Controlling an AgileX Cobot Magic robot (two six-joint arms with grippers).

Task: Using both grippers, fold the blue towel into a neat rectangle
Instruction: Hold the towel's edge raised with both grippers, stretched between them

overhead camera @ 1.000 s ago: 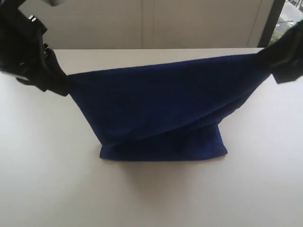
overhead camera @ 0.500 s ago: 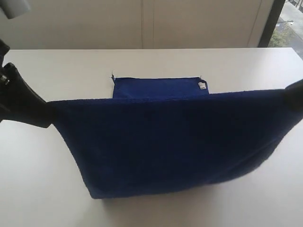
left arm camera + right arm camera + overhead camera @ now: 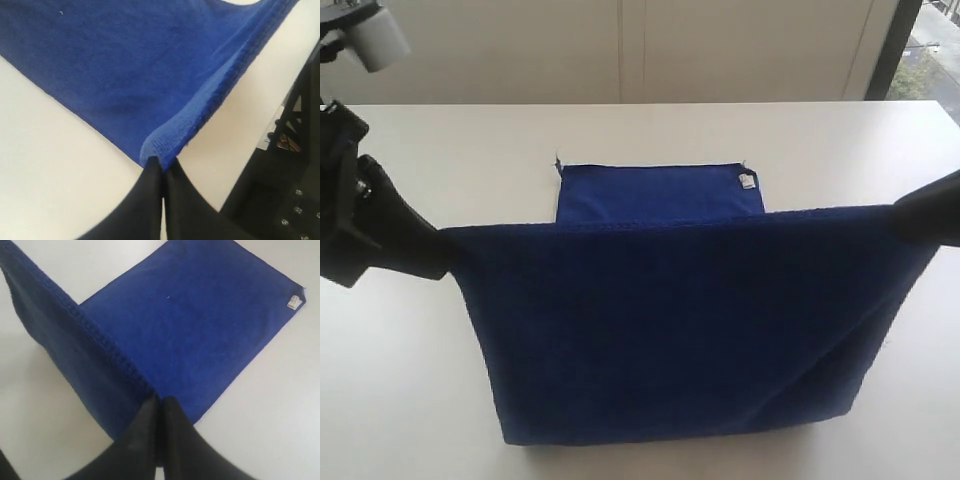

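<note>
The left gripper (image 3: 161, 164) has its jaws clenched on one corner of the blue towel (image 3: 670, 330), and the hemmed edge bunches into a small rounded fold right where the black tips meet. The right gripper (image 3: 159, 402) has its jaws pressed together on the opposite corner of the same hem, with the stitched border running straight away from them. In the exterior view the two grippers sit well apart, one at each side, and the held edge stretches nearly level between them, raised off the pale surface (image 3: 410, 390). From that edge the cloth hangs toward the camera as a broad sheet, narrowing somewhat to a lower fold that lies near the bottom of the view, with a diagonal crease on its right half. Behind the raised edge the far part of the towel lies flat on the surface as a smooth rectangle. A small white label (image 3: 747, 181) sits at its far right corner and a short loose thread (image 3: 558, 160) sticks up at its far left corner. Beyond the surface stands a light panelled wall (image 3: 620, 50)
</note>
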